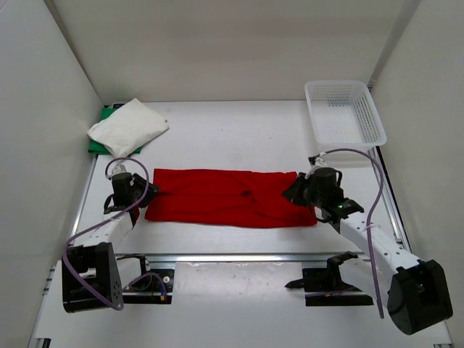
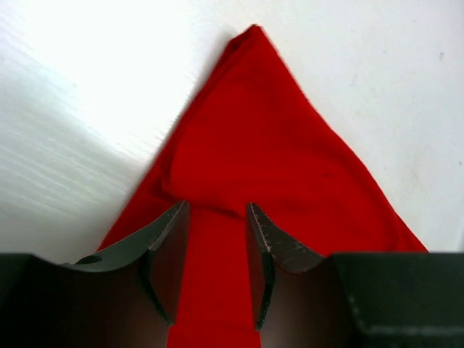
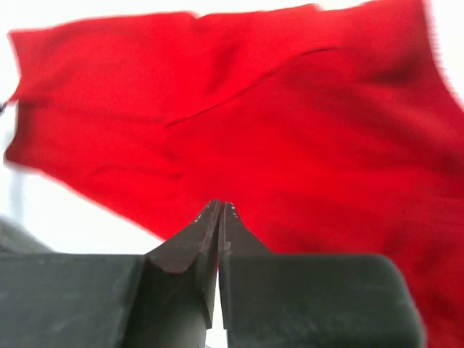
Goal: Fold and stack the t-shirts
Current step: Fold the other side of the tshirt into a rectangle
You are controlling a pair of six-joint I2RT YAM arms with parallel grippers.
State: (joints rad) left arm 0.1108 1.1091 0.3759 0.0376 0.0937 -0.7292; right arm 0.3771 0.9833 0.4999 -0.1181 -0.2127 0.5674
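Observation:
A red t-shirt (image 1: 228, 197) lies folded into a long strip across the middle of the table. My left gripper (image 1: 146, 193) is at its left end. In the left wrist view the left gripper (image 2: 216, 210) is open, with the red cloth (image 2: 254, 145) lying between and beyond the jaws. My right gripper (image 1: 293, 190) is over the strip's right end. In the right wrist view the right gripper (image 3: 220, 206) is shut, with no cloth showing between its tips; the red shirt (image 3: 239, 123) spreads beyond them, blurred.
A folded white shirt (image 1: 128, 125) lies on a folded green one (image 1: 98, 143) at the back left corner. A white mesh basket (image 1: 345, 113) stands at the back right. White walls close the table at the left, back and right.

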